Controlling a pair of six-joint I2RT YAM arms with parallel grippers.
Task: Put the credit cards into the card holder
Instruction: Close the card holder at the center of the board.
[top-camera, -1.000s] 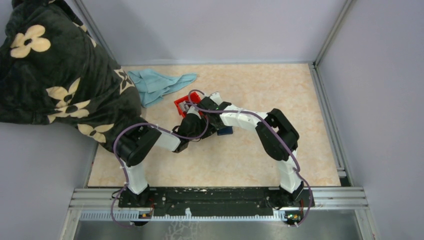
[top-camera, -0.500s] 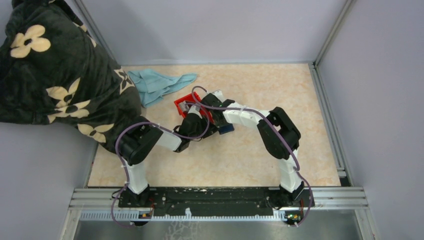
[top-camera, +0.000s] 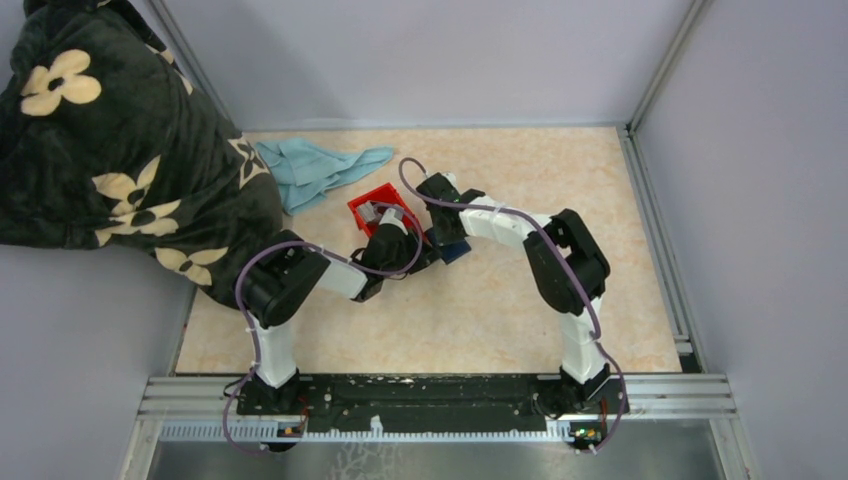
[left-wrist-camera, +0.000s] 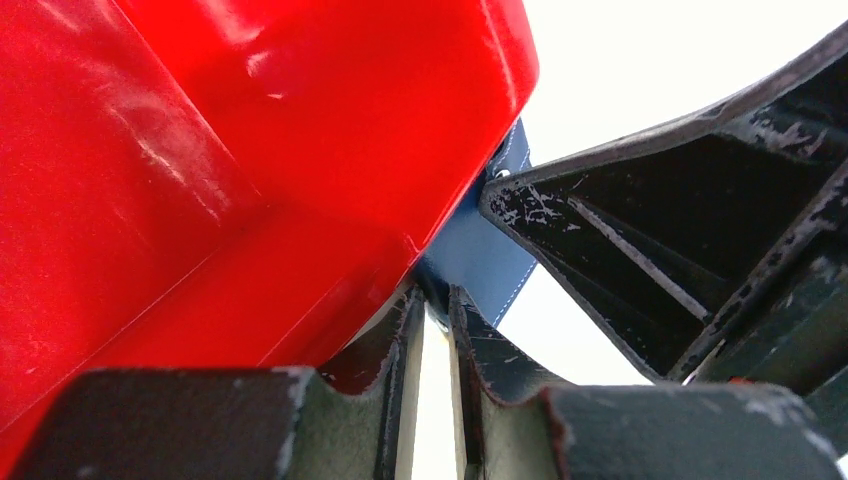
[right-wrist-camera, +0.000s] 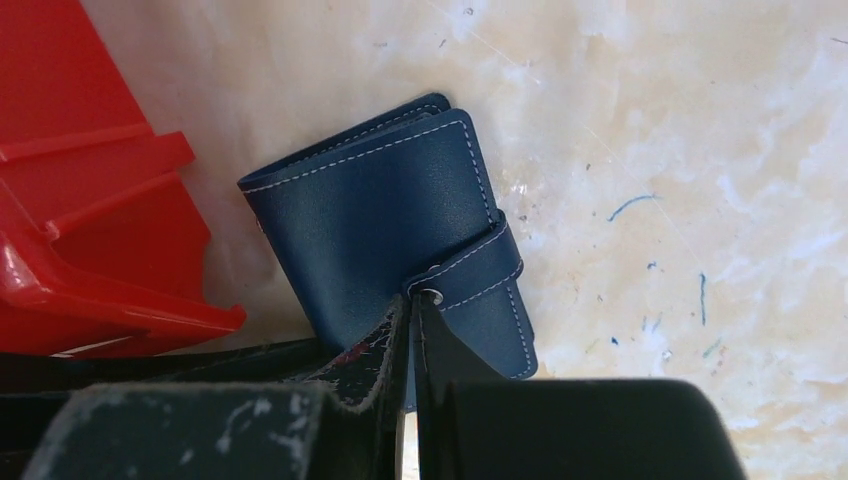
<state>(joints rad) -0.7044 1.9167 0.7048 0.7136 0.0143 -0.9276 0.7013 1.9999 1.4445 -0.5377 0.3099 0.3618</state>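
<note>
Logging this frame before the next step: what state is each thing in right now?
card holder: folded shut, tab wrapped over, lying on the table beside the red bin.
red bin: upright, something greyish inside, too small to name.
right gripper: shut, tips at the holder's tab.
left gripper: fingers almost together at the holder's edge; grip unclear.
blue cloth: crumpled.
flowered blanket: bunched at far left.
</note>
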